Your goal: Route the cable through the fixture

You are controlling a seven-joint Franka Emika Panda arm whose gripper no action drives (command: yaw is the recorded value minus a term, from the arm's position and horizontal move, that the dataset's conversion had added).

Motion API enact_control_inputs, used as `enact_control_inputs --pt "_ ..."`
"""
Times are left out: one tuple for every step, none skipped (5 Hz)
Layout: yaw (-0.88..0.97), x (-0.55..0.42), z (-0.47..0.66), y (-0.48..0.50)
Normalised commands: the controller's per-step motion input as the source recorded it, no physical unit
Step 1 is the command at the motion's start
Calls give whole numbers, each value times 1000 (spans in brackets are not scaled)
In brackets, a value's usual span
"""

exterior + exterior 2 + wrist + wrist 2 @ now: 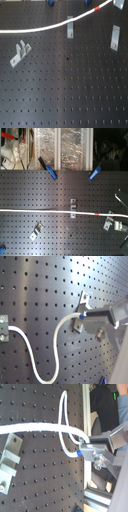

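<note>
The white cable (45, 27) runs from the first exterior view's left edge up toward its top right, with its red band (98, 9) near that end. In the second exterior view the cable (45, 211) lies almost straight across the board and passes a small metal fixture (73, 206). In both wrist views the gripper (83, 315) (83, 452) is shut on the cable partway along, beside a bracket (82, 308). The cable (50, 363) loops loosely away from the fingers. In the first exterior view the gripper is barely in view.
Other metal fixtures stand on the black perforated board (75, 90): one (20, 54) at the first exterior view's left, one (70, 27) mid-top, one (115, 37) at the right. Blue clamps (51, 172) (96, 173) hold the board's far edge, with clutter behind.
</note>
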Motion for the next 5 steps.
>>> enact_control_inputs --pt "0 42 2 39" --pt "0 24 107 74" --pt "257 -128 405 669" --pt "0 9 0 7" --pt "0 118 0 95"
